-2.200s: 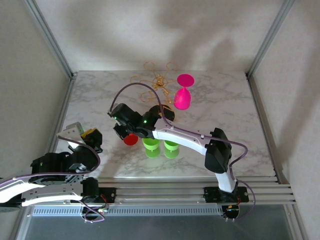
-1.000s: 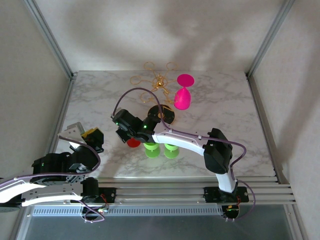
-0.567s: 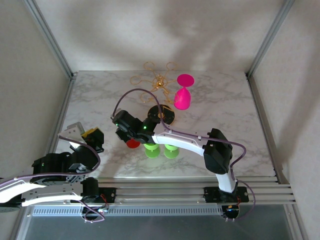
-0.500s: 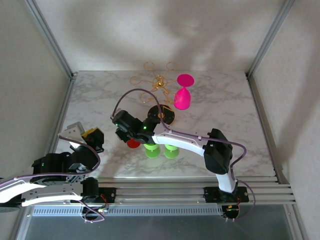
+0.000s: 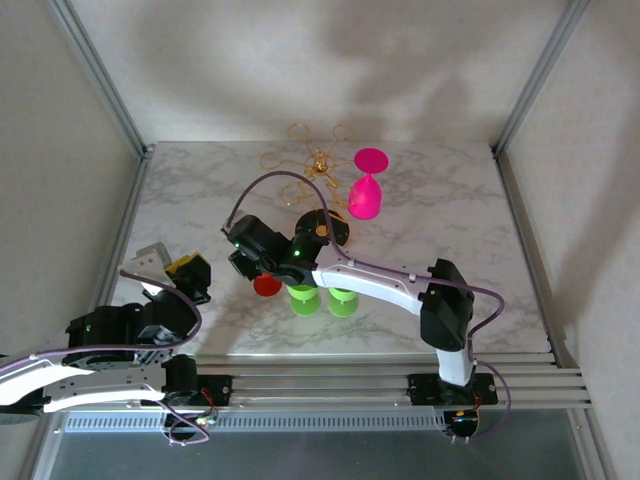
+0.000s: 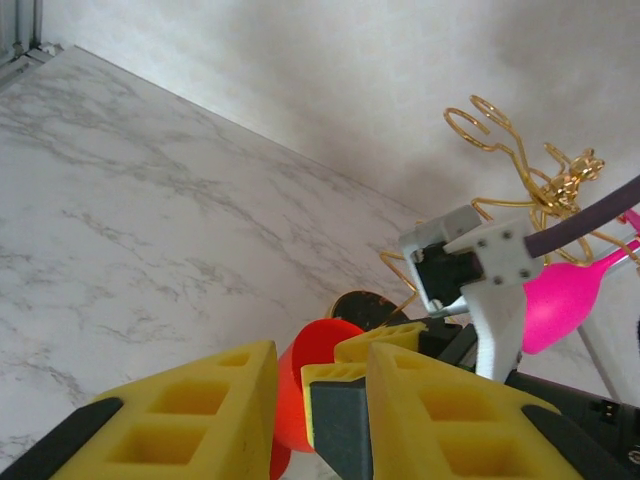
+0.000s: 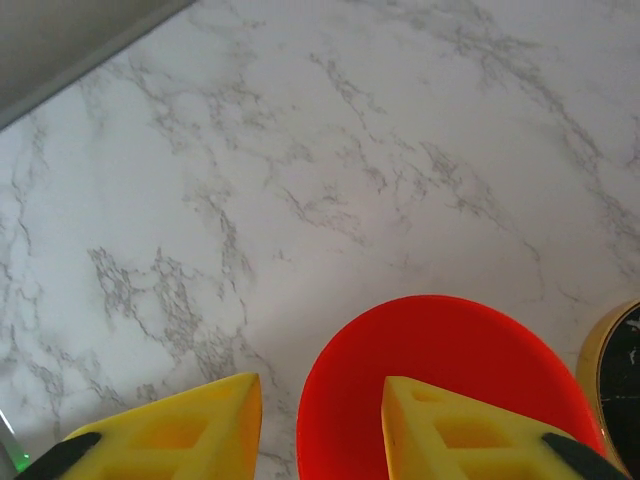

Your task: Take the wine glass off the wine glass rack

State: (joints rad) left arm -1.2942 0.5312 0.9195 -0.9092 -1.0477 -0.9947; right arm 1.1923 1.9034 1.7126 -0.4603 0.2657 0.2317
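Well to the near-left of the wine glass rack (image 5: 316, 166): left hand (image 5: 180, 270), fingers part-way apart, empty. Closer in, just near-left of the rack: right hand (image 5: 257, 268), fingers apart, gripping nothing, poised over a red glass (image 5: 265, 285) standing on the desk (image 5: 450, 220). On the rack's right side: pink wine glass (image 5: 364, 198), hanging foot up, bowl down, long axis near upright. Judged nearer the right hand, lying far-right of it.

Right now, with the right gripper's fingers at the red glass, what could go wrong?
The right gripper sits open, close over the red glass; a sideways move may tip it. The green glasses stand just beside it and could be knocked. The pink glass hangs on the thin wine glass rack; a bump might shake it loose.
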